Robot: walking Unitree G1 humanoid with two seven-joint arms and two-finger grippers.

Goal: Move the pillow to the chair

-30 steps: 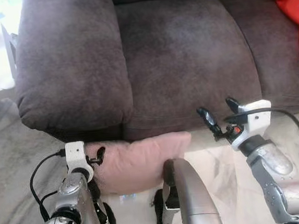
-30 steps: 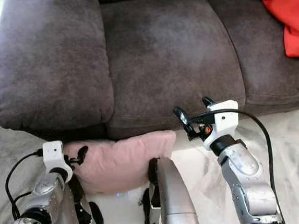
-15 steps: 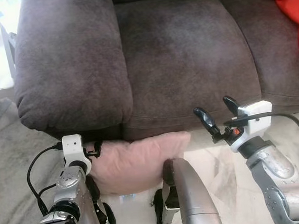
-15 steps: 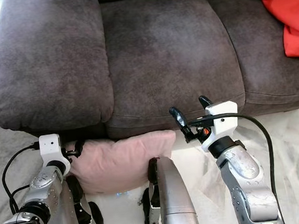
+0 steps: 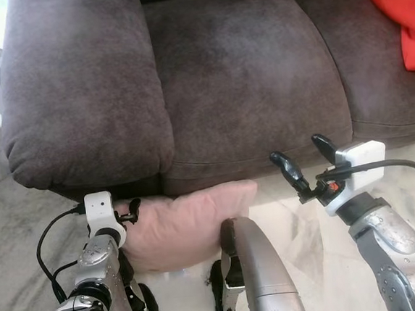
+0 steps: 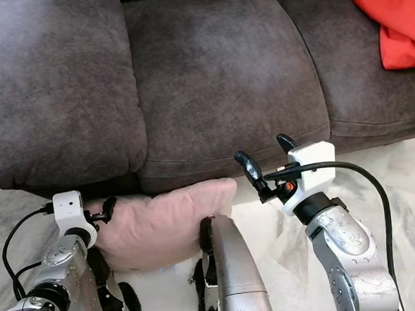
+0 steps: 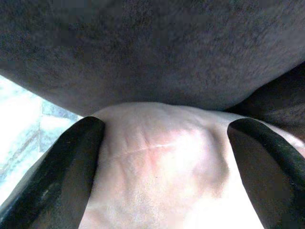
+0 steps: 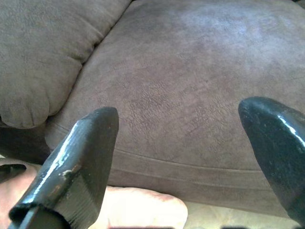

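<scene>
The pink pillow (image 5: 188,223) lies low in front of the dark brown chair (image 5: 244,72), its far edge tucked just under the seat's front edge. My left gripper (image 5: 129,210) is open around the pillow's left end. In the left wrist view the pillow (image 7: 162,167) bulges between the two black fingers (image 7: 62,176). My right gripper (image 5: 298,151) is open with nothing in it. It hovers at the seat's front edge, to the right of the pillow and apart from it, and faces the seat cushion (image 8: 190,86).
The wide padded armrest (image 5: 78,87) lies at the left. A red cushion (image 5: 398,8) rests on the seat at the far right. A silver part of my own body (image 5: 258,275) rises in the lower middle. Pale marble floor (image 5: 309,241) spreads below.
The whole picture has shifted a little left, so the camera has moved. The pillow is not yet held by the left gripper and the right gripper stays open in about the same place.
</scene>
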